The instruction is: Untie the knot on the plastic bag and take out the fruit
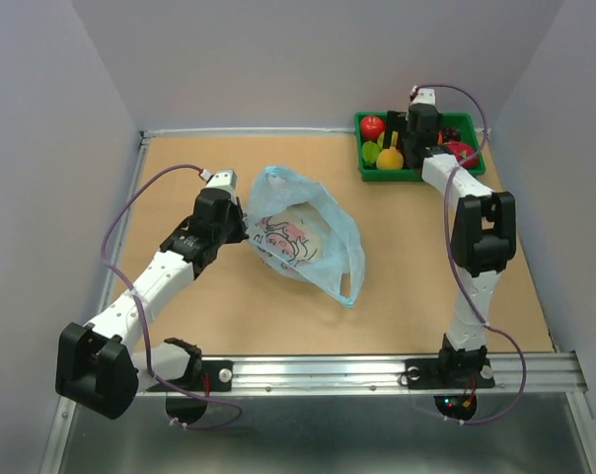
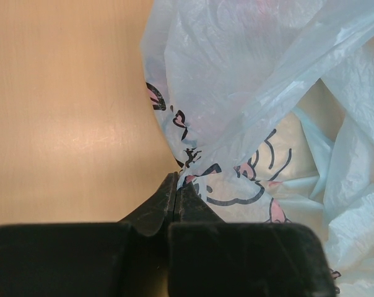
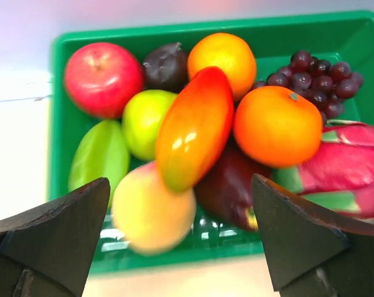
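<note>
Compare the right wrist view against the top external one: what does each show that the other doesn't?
Only the right wrist: the grapes, mango and dragon fruit told apart, with the right gripper open above them. Only the top external: the plastic bag on the table, with the left gripper at its edge. Both: the green tray and the red apple.
</note>
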`<state>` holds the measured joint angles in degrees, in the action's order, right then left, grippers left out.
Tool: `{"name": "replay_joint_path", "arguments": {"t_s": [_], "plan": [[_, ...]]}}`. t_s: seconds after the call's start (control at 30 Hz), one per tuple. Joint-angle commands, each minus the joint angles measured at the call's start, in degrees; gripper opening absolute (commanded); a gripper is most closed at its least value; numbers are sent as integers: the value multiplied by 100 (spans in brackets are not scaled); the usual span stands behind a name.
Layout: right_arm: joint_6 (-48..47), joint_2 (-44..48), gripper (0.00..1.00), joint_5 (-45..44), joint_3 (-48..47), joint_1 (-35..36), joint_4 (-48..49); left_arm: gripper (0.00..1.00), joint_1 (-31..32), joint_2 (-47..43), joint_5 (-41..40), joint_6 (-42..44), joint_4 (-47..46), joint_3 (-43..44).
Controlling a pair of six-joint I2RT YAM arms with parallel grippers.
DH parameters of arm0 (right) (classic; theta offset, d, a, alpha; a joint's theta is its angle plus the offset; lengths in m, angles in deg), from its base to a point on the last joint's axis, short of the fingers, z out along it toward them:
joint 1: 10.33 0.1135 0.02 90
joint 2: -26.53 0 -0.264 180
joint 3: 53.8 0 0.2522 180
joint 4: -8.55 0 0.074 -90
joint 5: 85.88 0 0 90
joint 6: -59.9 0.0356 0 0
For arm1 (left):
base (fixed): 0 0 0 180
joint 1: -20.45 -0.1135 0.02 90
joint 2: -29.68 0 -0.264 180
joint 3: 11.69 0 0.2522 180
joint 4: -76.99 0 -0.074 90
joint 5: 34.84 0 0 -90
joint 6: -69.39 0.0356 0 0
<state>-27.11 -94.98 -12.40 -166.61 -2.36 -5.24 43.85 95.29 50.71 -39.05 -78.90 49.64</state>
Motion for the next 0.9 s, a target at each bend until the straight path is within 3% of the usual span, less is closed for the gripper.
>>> {"name": "replay_joint_path", "arguments": {"t_s": [0.0,0.13,0.3,0.4,0.5,0.53,0.63,0.77,0.87], "plan": [[352,1525,100,983,1016,100,241,0,-46,-241,120,173,-156,42],[370,2710,99,2439,2264,546,241,0,-55,-381,120,226,-287,77],[185,4097,97,2504,3599,1627,267,0,-46,-479,23,402,-376,252],[501,4651,97,2434,4093,1901,407,0,15,-408,-3,472,-210,866],[694,5154,97,2197,4665,1998,495,0,655,-312,-415,455,167,1841],[721,5521,97,2118,4805,2007,504,0,1406,-277,-956,446,239,2348],[721,6173,97,1977,5315,2007,496,0,2612,-4,-1260,262,538,2959],[730,6709,97,2038,5623,2007,443,0,3231,84,-1514,-230,547,2355],[783,6956,97,2326,5887,2007,408,0,3259,-55,-1769,-791,608,1538]]}}
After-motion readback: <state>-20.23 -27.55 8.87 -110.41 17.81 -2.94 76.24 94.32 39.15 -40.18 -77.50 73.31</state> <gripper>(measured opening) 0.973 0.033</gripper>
